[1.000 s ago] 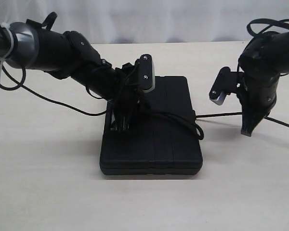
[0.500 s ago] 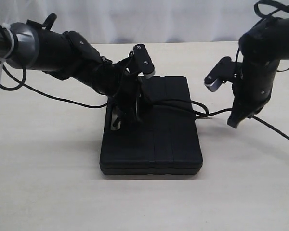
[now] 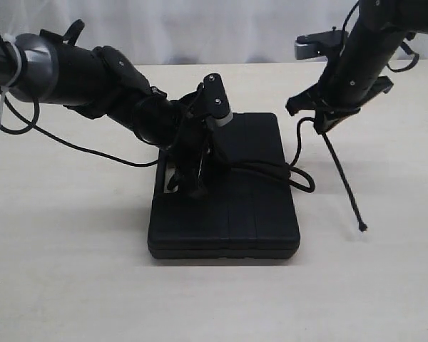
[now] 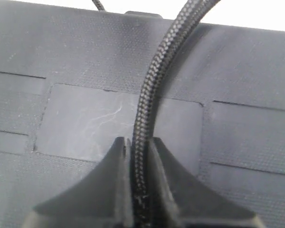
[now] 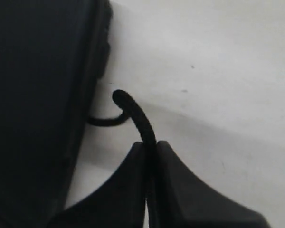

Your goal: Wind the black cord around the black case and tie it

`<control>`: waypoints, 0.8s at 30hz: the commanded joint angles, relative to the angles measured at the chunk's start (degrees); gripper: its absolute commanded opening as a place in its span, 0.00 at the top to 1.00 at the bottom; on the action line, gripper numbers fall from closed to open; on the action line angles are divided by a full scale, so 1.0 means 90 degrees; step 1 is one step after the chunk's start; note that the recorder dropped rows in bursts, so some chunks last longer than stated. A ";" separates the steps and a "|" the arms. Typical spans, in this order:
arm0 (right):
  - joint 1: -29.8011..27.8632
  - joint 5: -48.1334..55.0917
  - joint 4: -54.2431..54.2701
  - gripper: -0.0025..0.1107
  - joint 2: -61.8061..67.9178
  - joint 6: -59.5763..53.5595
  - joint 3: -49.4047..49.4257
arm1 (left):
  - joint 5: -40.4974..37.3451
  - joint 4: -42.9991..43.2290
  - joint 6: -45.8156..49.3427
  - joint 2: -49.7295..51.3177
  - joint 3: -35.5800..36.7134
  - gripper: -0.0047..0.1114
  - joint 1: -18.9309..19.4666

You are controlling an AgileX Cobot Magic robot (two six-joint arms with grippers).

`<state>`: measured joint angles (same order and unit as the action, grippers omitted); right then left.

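At the black case (image 3: 257, 206), left tool (image 4: 138, 142) and right tool (image 5: 149, 145) clamp braided black cord (image 4: 152, 85).

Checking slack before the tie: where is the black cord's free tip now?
In the exterior view the black cord's tip sits low on the right, clear of the black case, at the end of the strand hanging from the right claw.

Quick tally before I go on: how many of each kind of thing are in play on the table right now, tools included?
1 long thin black braided cord
1 flat rectangular matte black plastic case
2 tools: left tool and right tool, each shut on the cord
Total: 4
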<state>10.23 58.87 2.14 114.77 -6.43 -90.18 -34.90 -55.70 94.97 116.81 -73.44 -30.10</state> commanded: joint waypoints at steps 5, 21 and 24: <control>-0.0043 -0.0195 0.1023 0.94 0.0262 0.0030 -0.1107 | -0.0196 -0.0029 0.0398 -0.0001 0.0005 0.96 -0.0025; -0.0017 -0.0030 0.1681 0.94 0.0391 0.0100 -0.1372 | -0.0281 -0.0214 0.0807 -0.0001 0.0005 0.96 -0.0068; -0.0017 0.0320 0.0773 0.92 0.0391 -0.0515 -0.1372 | -0.0281 -0.0214 0.0807 -0.0001 0.0005 0.96 -0.0068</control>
<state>10.13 59.28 15.40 118.35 -7.87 -102.22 -37.76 -56.90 102.15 116.81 -73.44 -30.21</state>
